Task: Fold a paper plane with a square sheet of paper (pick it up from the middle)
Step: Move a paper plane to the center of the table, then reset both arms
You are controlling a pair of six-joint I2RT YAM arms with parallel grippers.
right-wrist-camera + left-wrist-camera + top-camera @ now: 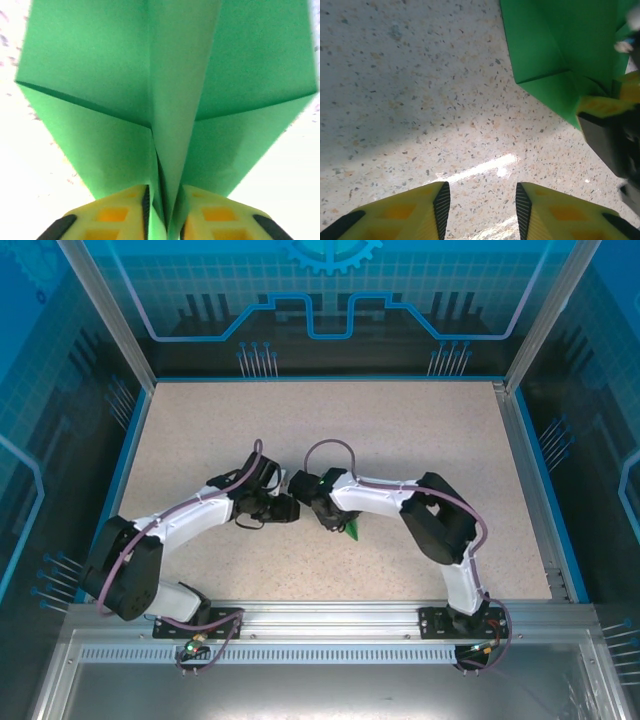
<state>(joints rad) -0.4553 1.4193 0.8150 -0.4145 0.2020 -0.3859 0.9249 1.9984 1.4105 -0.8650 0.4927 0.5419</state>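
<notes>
The paper plane (95,70) is green, creased into a pointed wedge with two wings and a central keel. My right gripper (164,212) is opening around that keel, a yellow finger on each side of it. In the top view a small green tip of the paper plane (352,529) shows under the right gripper (324,518) near the table's middle. My left gripper (482,202) stands open just to the left, over bare table with nothing between its fingers. In the left wrist view the paper plane (555,40) lies at the upper right, with a right finger (600,106) on it.
The speckled table (400,430) has blue side rails and a metal front rail (330,615) by the arm bases. Both arms bend inward and their grippers nearly meet at the centre. Open tabletop lies behind them.
</notes>
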